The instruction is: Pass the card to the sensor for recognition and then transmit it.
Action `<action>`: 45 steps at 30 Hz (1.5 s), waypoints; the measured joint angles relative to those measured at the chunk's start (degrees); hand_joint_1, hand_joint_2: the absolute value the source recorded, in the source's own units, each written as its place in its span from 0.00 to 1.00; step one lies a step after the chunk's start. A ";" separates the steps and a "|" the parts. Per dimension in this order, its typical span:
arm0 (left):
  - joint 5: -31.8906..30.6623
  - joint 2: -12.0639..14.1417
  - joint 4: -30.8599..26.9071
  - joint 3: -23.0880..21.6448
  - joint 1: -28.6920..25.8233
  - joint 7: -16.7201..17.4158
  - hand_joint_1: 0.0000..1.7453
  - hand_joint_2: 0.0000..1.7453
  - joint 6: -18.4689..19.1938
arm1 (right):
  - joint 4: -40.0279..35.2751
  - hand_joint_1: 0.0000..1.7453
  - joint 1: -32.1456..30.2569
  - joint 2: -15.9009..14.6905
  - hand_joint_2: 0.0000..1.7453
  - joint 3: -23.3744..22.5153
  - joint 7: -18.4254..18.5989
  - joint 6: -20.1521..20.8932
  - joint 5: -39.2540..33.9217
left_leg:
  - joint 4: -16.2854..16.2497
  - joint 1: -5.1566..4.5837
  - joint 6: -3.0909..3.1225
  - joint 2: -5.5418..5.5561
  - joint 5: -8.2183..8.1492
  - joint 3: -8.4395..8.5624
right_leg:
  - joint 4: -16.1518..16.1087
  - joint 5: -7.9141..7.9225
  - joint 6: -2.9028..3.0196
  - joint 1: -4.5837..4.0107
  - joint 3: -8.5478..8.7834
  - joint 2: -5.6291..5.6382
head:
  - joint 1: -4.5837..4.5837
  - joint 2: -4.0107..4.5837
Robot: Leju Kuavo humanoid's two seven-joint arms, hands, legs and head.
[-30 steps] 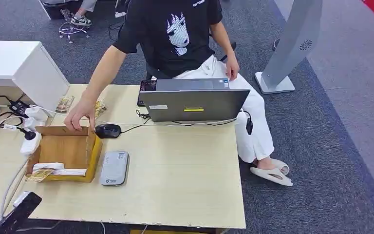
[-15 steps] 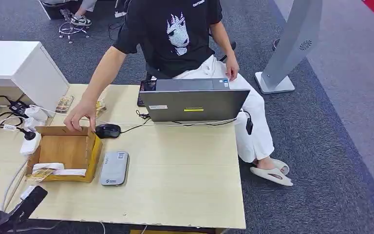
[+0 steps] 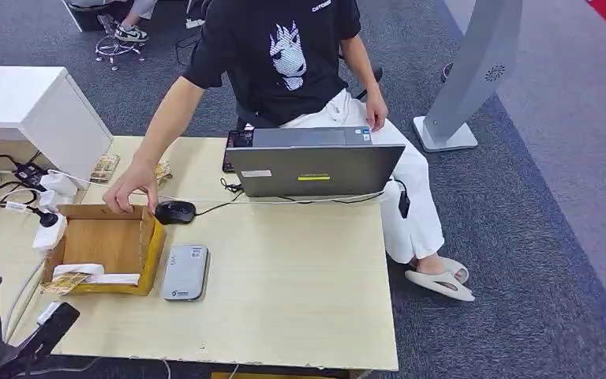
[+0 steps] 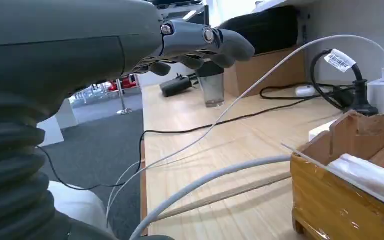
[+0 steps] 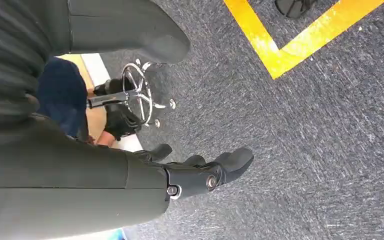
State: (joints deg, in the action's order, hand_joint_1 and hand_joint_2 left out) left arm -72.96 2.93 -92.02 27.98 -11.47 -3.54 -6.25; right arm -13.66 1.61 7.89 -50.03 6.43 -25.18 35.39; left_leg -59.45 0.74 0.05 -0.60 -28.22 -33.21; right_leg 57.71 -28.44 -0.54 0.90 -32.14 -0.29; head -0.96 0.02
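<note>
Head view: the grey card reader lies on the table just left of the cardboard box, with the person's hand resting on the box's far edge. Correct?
Not quite. The head view shows the card reader just right of the cardboard box. The person's hand does rest on its far edge.

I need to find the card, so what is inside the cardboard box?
At the near end of the cardboard box lie a white folded packet and a yellowish printed card. The rest shows bare brown floor. Anything beneath the packet is covered.

We see a pale wooden table [image 3: 284, 276] carrying an open brown cardboard box [image 3: 106, 249] — just beside it lies a flat grey rectangular card sensor [image 3: 185, 272]. Further back sit a black computer mouse [image 3: 175, 212], a grey open laptop [image 3: 313, 166] and white cables [image 3: 16, 296].
</note>
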 joint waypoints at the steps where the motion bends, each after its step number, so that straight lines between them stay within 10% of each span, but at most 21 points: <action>1: 0.00 0.00 0.05 0.00 0.01 0.00 0.00 1.00 0.00 | 0.00 0.00 0.00 0.00 1.00 0.00 0.00 0.00 -0.02 | 0.00 0.00 0.00 0.00 0.00 0.00 | 0.00 0.00 0.00 0.00 0.00 0.00 | 0.00 0.00; 35: -0.35 0.00 0.39 -0.35 0.30 -0.35 0.00 1.00 -0.24 | 0.00 0.00 0.01 -0.04 1.00 0.00 0.00 0.08 0.15 | -0.03 0.00 0.00 -0.01 0.00 0.05 | -0.03 0.00 0.00 0.00 -0.15 0.01 | 0.00 0.00; 45: -4.17 1.35 8.06 -16.85 7.31 2.30 0.00 1.00 -8.11 | 0.00 0.00 0.88 -0.68 1.00 0.24 -0.46 1.92 4.20 | -0.05 -0.04 0.23 0.36 0.18 -0.04 | -0.05 0.10 -0.03 0.03 0.02 -0.45 | 0.07 0.00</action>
State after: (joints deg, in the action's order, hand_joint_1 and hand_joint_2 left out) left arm -77.13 4.28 -83.95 11.13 -4.17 -1.25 -14.36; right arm -13.66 2.49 7.21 -49.79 5.97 -23.26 39.58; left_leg -59.50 0.70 0.28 -0.24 -28.04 -33.25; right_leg 57.66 -28.34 -0.57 0.93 -32.12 -0.74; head -0.90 0.02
